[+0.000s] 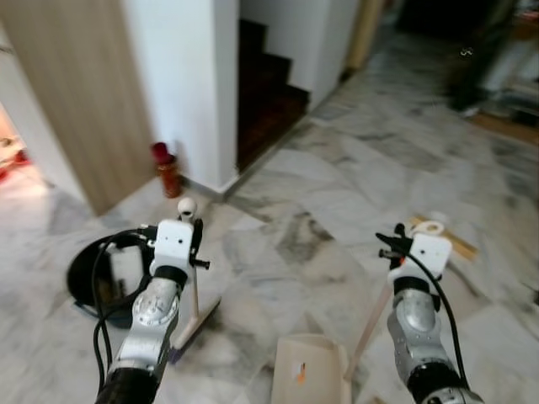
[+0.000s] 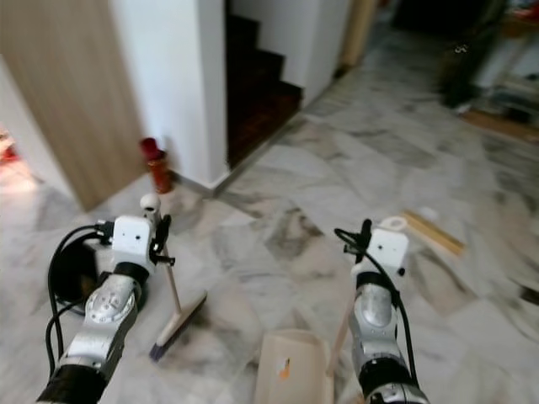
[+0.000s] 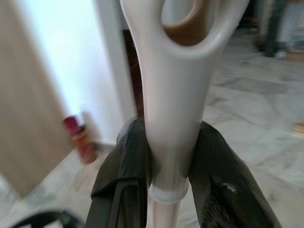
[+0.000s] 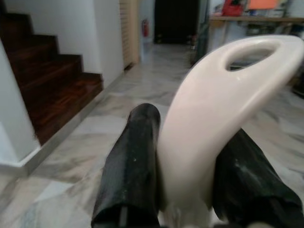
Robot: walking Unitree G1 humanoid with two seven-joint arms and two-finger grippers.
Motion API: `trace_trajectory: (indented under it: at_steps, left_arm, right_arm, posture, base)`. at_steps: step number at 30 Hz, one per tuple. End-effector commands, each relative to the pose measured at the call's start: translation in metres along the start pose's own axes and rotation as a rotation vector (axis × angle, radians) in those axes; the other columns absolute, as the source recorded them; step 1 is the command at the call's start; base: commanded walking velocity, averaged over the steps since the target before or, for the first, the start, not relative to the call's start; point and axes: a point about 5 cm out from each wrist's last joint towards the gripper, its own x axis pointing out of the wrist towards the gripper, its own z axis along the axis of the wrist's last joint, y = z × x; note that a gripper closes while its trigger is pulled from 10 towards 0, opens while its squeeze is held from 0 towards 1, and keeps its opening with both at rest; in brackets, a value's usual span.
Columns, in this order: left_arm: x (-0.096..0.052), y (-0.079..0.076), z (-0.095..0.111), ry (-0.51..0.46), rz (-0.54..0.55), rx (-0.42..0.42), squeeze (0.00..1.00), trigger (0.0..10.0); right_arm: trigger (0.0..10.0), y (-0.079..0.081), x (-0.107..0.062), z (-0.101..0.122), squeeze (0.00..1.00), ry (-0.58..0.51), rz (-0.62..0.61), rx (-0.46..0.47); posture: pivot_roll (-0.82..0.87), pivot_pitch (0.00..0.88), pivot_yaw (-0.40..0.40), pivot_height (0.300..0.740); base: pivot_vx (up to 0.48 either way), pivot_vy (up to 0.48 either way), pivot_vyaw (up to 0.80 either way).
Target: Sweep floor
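My left gripper (image 1: 194,241) is shut on the pale handle of a broom (image 1: 186,206). The handle runs down to the broom head (image 2: 178,323), which rests on the marble floor. The left wrist view shows both black fingers (image 3: 126,156) clamped on the handle below its hanging loop. My right gripper (image 1: 396,245) is shut on the cream handle of a dustpan (image 2: 392,225). The dustpan's tray (image 1: 307,370) sits on the floor between my arms. In the right wrist view the looped handle end (image 4: 228,90) stands between the fingers (image 4: 135,156).
A black round object (image 1: 88,273) with cables lies on the floor to my left. A red canister (image 1: 168,172) stands by the white wall corner (image 1: 198,93). Dark wooden stairs (image 1: 265,93) rise behind it. A wooden strip (image 2: 434,233) lies to the right. Open marble floor (image 1: 354,168) stretches ahead.
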Motion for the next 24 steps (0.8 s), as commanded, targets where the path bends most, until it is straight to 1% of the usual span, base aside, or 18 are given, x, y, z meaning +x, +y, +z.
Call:
trace_trajectory:
  at_steps: [1, 14, 24]
  left_arm:
    - [0.004, -0.0005, 0.0093, -0.047, -0.003, 0.01, 0.0, 10.0]
    - [0.0053, -0.0027, 0.0106, -0.054, -0.011, 0.01, 0.0, 10.0]
    - [0.005, -0.0008, 0.0103, -0.053, 0.003, -0.004, 0.0, 10.0]
  right_arm:
    - [10.0, -0.0004, 0.0026, 0.0028, 0.0, -0.006, -0.009, 0.009]
    - [10.0, -0.0023, 0.0018, 0.0017, 0.0, -0.005, -0.01, 0.007]
    - [10.0, -0.0016, 0.0044, 0.005, 0.0, -0.019, 0.002, -0.004]
  posture:
    - [0.11, 0.0, -0.033, 0.74]
    - [0.11, 0.0, -0.034, 0.74]
    - [0.11, 0.0, -0.048, 0.74]
  base:
    - [0.0, 0.0, -0.78]
    - [0.0, 0.0, -0.78]
    - [0.0, 0.0, -0.78]
